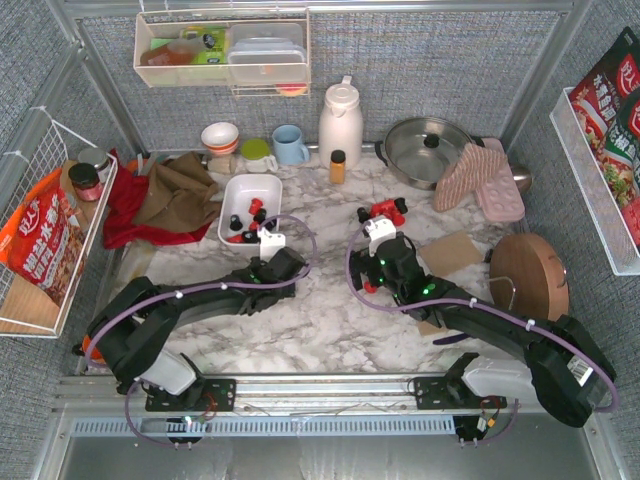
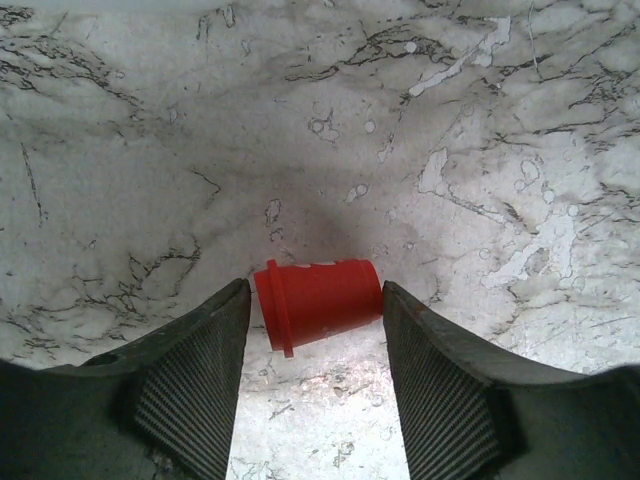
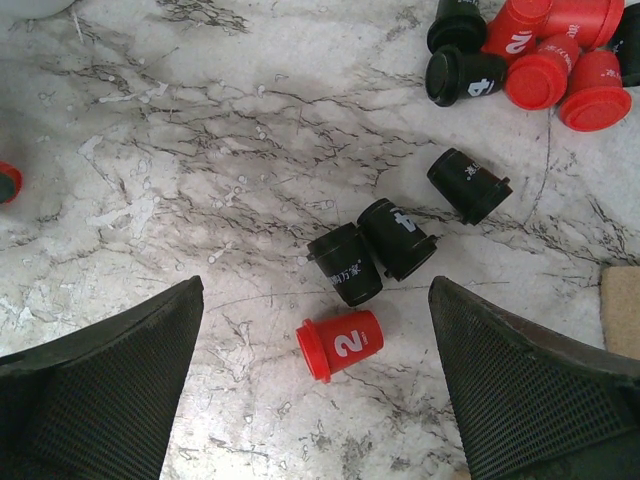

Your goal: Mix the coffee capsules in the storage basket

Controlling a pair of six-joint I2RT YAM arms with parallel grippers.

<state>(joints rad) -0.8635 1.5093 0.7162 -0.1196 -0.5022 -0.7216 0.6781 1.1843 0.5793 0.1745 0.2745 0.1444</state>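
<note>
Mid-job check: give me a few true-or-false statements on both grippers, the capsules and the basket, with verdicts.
1. Between the fingers of the left gripper lies a red capsule, on its side. True.
2. The right gripper is shut on a black capsule. False: it is wide open and holds nothing; a red capsule marked 2 lies on the marble tabletop between its fingers.
3. The storage basket is empty. False: it holds red and black capsules.
4. Loose capsules lie on the tabletop outside the basket. True.
</note>
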